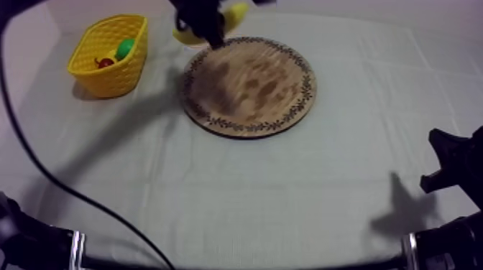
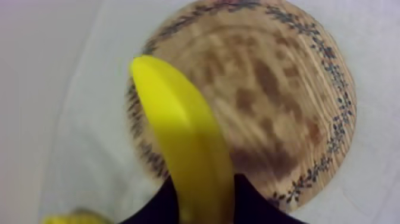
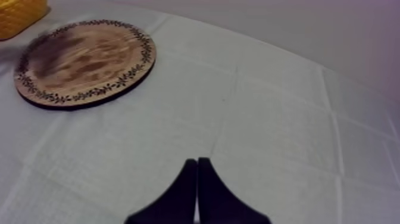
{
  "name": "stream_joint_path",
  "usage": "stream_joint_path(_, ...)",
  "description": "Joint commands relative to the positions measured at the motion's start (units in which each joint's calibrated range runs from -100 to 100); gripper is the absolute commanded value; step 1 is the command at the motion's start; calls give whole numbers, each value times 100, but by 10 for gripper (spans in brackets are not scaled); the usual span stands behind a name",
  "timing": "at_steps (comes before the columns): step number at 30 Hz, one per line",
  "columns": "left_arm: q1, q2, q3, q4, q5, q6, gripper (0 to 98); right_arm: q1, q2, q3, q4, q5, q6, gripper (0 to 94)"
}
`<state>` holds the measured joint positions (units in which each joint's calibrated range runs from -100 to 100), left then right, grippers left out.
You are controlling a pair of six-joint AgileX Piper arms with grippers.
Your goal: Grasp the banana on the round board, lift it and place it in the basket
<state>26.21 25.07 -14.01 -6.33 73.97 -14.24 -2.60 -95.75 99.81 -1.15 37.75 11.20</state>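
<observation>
While the banana (image 2: 184, 137) is clamped in the left gripper (image 2: 202, 199) above the wooden board (image 2: 286, 89) rim, near the yellow basket (image 1: 108, 79), the right gripper (image 3: 197, 173) is seen closed on nothing.

You see a bright yellow banana (image 2: 184, 137) against the wooden board (image 2: 286, 119), which is light brown with darker mottled patches and a ring of dark leafy sprigs along its rim. Near the far left corner of the table (image 1: 302, 208), the yellow basket (image 1: 108, 72) has a lattice weave and holds a green fruit (image 1: 125, 48) and a small red fruit (image 1: 105, 62). The cloth (image 1: 215, 187) is plain grey-white with faint crease lines, and the right gripper (image 3: 197, 162) is black.
</observation>
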Motion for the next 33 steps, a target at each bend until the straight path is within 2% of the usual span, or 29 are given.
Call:
stream_joint_path(1, -178, -946, 198, 39, 187, 287, 242, 0, 0, -3, 0, -1, 1, 3)
stream_joint_path(7, -806, -1589, -11, 93, 781, 940, 256, 0, 0, -3, 0, -1, 1, 3)
stream_joint_path(10, -1150, -1644, -267, 70, 908, 1144, 255, 0, 0, -3, 0, -1, 1, 3)
stream_joint_path(20, -1892, -998, -1066, -110, 974, 1336, 232, 0, 0, -3, 0, -1, 1, 3)
stream_joint_path(26, -2083, -372, -1134, -167, 925, 1450, 230, 0, 0, -3, 0, -1, 1, 3)
stream_joint_path(33, -2167, 268, -916, -142, 758, 1510, 232, 0, 0, -3, 0, -1, 1, 3)
